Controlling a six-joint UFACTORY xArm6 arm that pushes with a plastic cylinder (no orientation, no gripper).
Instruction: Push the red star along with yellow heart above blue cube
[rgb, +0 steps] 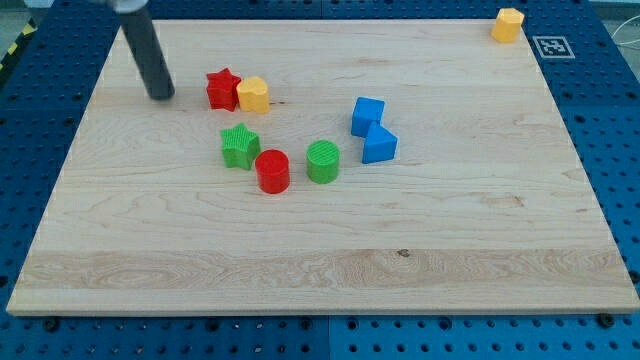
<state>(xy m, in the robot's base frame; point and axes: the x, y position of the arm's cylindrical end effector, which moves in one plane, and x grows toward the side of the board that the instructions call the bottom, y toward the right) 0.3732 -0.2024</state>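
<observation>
Red cylinder (272, 171) between green blocks — clutter below star (221, 89).

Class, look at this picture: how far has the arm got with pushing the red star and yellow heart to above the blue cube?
Done: the red star and yellow heart already touch. In hand: my tip sits just left of the star. Left: the pair remains well left of the blue cube, needing a rightward push.
</observation>
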